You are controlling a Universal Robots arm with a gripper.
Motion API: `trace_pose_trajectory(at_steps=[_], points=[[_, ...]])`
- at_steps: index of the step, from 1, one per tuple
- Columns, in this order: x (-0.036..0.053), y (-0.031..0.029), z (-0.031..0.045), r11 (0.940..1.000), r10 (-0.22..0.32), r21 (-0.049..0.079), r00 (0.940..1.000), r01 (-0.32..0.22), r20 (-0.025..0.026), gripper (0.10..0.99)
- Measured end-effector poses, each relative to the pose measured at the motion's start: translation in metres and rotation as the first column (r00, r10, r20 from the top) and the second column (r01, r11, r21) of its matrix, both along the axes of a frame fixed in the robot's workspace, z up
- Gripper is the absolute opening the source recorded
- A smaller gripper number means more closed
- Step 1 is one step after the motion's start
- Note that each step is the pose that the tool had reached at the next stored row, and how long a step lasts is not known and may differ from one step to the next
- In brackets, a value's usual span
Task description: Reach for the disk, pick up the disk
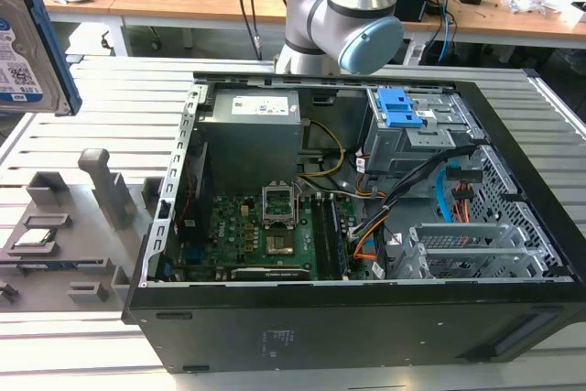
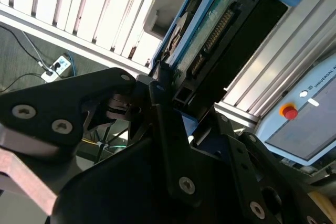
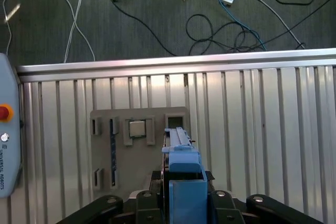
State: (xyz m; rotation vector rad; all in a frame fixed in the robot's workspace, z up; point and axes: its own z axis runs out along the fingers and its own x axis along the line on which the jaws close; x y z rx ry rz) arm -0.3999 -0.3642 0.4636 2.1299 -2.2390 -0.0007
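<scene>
The disk hangs in the air at the exterior view's far left, high above the slatted table, with its silver face, white-and-blue label and blue frame showing. In the first wrist view its blue carrier edge sits between the black parts of my gripper, above the grey fixture plate. The second wrist view shows the disk edge-on with its connector pins, a black finger pressed against it. The gripper is shut on the disk.
An open computer case takes up the table's middle and the exterior view's right. The grey fixture with upright slots lies to its left. The arm's base stands behind the case. A teach pendant rests at the table's edge.
</scene>
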Motion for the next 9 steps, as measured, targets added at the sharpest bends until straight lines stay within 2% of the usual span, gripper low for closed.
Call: trace_pose_trajectory(at_steps=[9], points=[[0.0001,0.0001,0.0182,1.0000,0.000,0.000,1.0000,0.000,0.0000,0.369]])
